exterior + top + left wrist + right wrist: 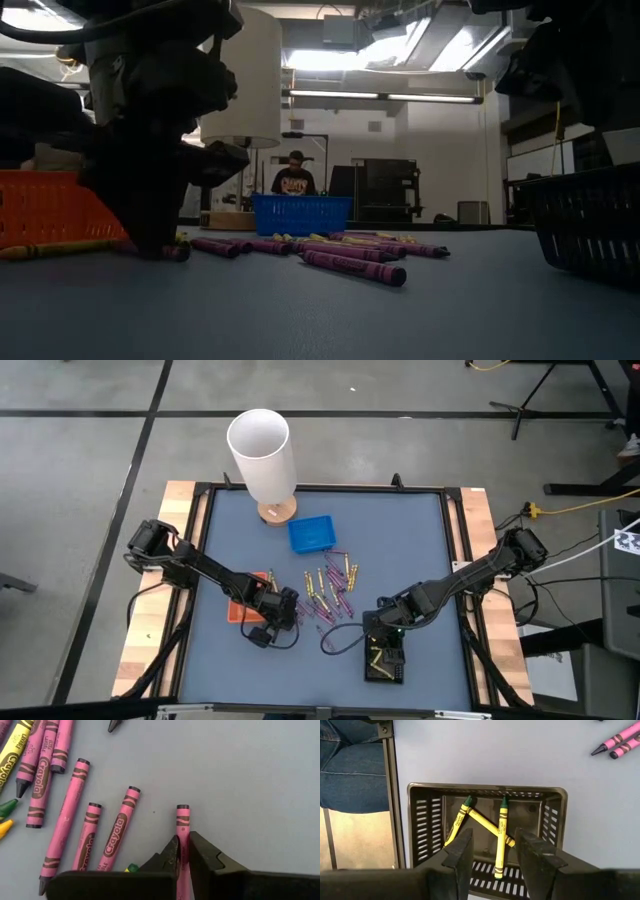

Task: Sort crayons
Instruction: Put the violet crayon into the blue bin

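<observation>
Pink and yellow crayons (330, 592) lie loose on the blue-grey table mat between my arms; they also show in the low view (350, 262). My left gripper (289, 604) is down at the left edge of the pile, shut on one pink crayon (183, 822). My right gripper (495, 851) is open and empty, hovering over the black tray (487, 795), also in the high view (385, 660). Yellow crayons (499, 832) lie crossed on that tray's floor. The orange tray (243, 598) sits partly under my left arm. The blue tray (312, 533) stands farther back. My left gripper pinches the pink crayon between its two fingertips (171, 854), on the paper-wrapped shaft (183, 834) a little back from its flat end (183, 809). The fingers come from above and stand on either side of the crayon. It lies along the mat; I cannot tell whether it is lifted.
A tall white cylinder (262, 450) on a wooden base stands at the table's far edge, left of centre. A raised black frame (455, 550) borders the mat. A person in jeans (350, 765) is beside the table's near edge; another person (295, 178) sits far behind.
</observation>
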Controlling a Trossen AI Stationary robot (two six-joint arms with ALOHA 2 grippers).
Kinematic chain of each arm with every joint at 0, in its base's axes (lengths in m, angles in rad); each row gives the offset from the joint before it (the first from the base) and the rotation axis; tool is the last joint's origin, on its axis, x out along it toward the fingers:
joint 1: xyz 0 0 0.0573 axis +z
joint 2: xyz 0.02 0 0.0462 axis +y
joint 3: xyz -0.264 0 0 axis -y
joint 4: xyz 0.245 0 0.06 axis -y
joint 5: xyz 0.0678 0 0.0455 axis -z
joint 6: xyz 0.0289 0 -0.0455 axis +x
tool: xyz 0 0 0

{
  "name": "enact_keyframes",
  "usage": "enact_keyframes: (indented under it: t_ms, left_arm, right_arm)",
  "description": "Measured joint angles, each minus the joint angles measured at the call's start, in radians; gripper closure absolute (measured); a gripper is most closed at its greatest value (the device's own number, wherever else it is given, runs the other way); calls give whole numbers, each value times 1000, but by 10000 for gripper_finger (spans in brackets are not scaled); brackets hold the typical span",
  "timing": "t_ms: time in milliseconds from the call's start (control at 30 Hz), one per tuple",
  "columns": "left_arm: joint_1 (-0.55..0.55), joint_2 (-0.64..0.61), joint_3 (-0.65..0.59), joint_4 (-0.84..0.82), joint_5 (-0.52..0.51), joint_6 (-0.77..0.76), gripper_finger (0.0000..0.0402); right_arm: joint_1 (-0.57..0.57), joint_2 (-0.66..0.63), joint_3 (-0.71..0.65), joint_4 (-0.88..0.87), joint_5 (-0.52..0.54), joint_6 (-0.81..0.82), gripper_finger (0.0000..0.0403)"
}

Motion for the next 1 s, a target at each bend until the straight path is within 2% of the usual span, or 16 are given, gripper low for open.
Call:
enact_keyframes:
  t_ms: [267,500,767,1000]
  left_arm:
    - [4,-7,27,12,-20,17,391]
    - [19,-27,85,3,-95,143,392]
    - [92,-32,145,2,-138,254,392]
    - [189,-32,190,6,-139,348,392]
  right_arm:
    - [0,0,0,6,0,-1,260]
    - [0,0,0,66,0,-1,260]
    - [0,0,0,104,2,-1,260]
    - [0,0,0,104,54,-2,260]
